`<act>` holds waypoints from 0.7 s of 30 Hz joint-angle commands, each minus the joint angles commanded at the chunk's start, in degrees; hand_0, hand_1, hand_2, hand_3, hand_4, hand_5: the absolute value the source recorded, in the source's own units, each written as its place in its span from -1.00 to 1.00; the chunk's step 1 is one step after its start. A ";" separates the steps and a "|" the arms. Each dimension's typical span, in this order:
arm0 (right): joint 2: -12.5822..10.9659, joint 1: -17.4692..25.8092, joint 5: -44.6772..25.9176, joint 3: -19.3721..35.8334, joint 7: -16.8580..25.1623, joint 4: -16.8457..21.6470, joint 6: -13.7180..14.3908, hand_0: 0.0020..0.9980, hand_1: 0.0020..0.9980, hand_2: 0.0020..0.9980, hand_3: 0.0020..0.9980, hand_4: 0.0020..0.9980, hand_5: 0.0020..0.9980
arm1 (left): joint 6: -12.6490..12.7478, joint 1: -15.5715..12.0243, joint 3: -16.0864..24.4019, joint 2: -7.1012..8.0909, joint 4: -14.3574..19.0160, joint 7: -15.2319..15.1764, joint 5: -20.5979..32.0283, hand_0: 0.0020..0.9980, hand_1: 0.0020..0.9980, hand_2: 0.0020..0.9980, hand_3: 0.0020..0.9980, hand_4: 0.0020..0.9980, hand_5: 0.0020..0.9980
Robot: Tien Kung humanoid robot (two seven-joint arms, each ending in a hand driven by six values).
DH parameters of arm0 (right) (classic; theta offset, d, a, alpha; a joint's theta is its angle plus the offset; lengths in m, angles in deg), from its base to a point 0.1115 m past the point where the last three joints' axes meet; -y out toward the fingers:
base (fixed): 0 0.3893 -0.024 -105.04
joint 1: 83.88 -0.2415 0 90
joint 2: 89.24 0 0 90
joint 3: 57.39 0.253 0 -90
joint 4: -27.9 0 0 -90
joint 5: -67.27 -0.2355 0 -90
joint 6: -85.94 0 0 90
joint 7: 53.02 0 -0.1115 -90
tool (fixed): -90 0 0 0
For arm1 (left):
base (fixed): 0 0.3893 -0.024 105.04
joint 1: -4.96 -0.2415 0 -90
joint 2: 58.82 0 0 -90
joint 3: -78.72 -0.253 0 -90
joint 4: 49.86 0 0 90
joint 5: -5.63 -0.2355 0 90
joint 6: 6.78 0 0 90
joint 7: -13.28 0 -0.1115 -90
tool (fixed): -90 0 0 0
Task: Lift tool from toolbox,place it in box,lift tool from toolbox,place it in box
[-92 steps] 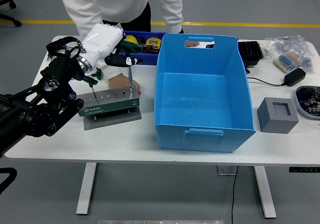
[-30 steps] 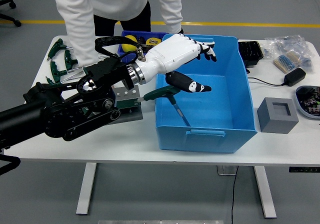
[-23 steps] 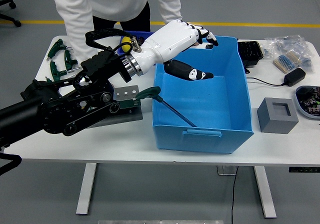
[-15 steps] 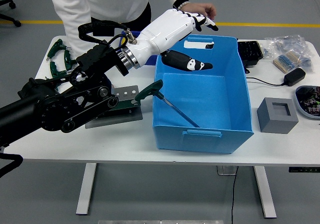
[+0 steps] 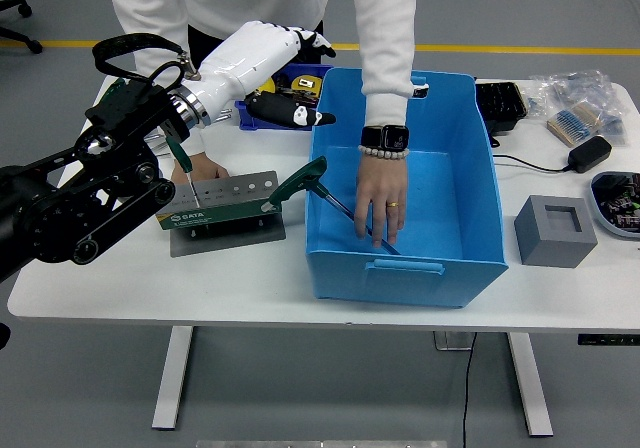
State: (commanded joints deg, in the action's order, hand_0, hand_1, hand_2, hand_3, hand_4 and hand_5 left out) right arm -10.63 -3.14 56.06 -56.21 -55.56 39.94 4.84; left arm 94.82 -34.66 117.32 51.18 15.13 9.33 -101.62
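A green T-handle hex key (image 5: pixel 301 180) leans on the left wall of the big blue box (image 5: pixel 452 268), its shaft slanting down inside. A person's hand (image 5: pixel 379 203) with a watch reaches into the box and touches that shaft. My left hand (image 5: pixel 303 80), white with black fingertips, hovers open and holds nothing, above the table's back left, between the box and the green toolbox holder (image 5: pixel 222 206). That holder sits on a grey plate. A person's other hand (image 5: pixel 207 171) rests at the holder's back edge beside a green tool (image 5: pixel 177 154), partly hidden by my arm.
A small blue bin (image 5: pixel 303 85) of tools stands behind my hand. Right of the box sit a grey block (image 5: pixel 555 230), a black charger (image 5: pixel 588 153), plastic bags (image 5: pixel 570 96) and a black tray (image 5: pixel 500 104). The person stands at the far edge.
My left hand let go of the hex key over the box and drew back to the left. The key now leans on the box wall. The person's hand has reached into the box.
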 joint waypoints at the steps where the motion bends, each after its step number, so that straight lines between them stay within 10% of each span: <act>1: 0.02 0.00 0.05 0.01 0.00 -0.01 0.02 0.48 0.47 0.56 0.22 0.71 0.49 | -0.30 -0.48 0.69 0.56 -0.17 0.19 -0.32 -0.01 0.28 0.46 0.44 0.93 0.22; 11: 0.12 0.17 -0.25 -0.23 -0.04 -0.11 -0.01 0.48 0.48 0.55 0.22 0.71 0.49 | -4.67 -2.63 2.28 4.99 -2.20 0.36 -1.97 0.11 0.36 0.47 0.31 0.86 0.30; 21: 0.16 0.20 -0.28 -0.30 -0.11 -0.14 -0.01 0.48 0.47 0.55 0.21 0.71 0.49 | -15.40 -2.41 -1.37 7.17 -1.13 -1.17 -1.04 0.31 0.41 0.45 0.11 0.78 0.70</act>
State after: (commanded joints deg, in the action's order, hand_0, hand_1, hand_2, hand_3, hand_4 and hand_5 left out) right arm -10.48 -2.94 55.78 -56.51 -55.67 39.80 4.83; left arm 79.43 -37.06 115.95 58.35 14.01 8.16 -102.66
